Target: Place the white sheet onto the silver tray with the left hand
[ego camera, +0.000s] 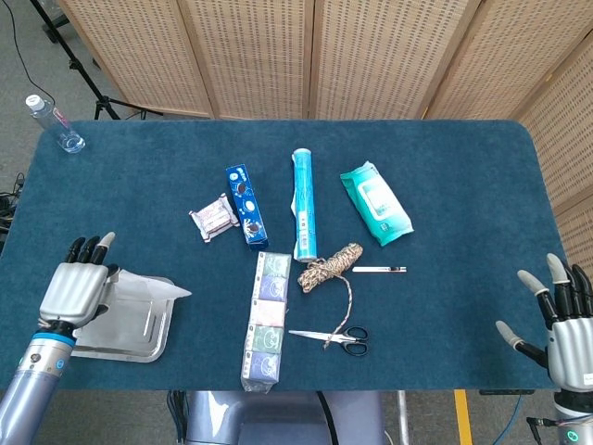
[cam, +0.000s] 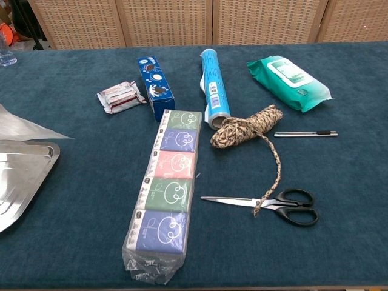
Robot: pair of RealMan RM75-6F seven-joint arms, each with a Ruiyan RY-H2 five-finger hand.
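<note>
Hovering over the near-left corner of the blue worktop [ego camera: 445, 176], the left hand [ego camera: 72, 290] is showing its back to the head camera, fingers pointing away from the robot; it is pinching the white sheet [ego camera: 139, 286], and the chest view is not catching the hand at all. The sheet is held in the air over the far part of the silver tray [ego camera: 130, 339], its pointed corner sticking out past the tray's right rim over the cloth; in the chest view the same corner is hanging just above the tray's far edge. The right hand [ego camera: 562, 320] is sitting at the near-right edge, fingers spread apart and gripping nothing.

Lying in the middle of the worktop is a long strip of tissue packs [cam: 167, 186], running toward the robot. A blue cookie box [cam: 154, 86] is lying just beyond it, with a small wrapped snack [cam: 120, 97] to its left. A blue roll [cam: 214, 86] is lying beside a coil of rope [cam: 245, 128], whose loose end is trailing down onto the scissors [cam: 267, 204]. A thin pen-like tool [cam: 305, 133] and a green wipes pack [cam: 288, 81] are sitting to the right. A clear bottle [ego camera: 56, 123] is standing at the far-left corner.
</note>
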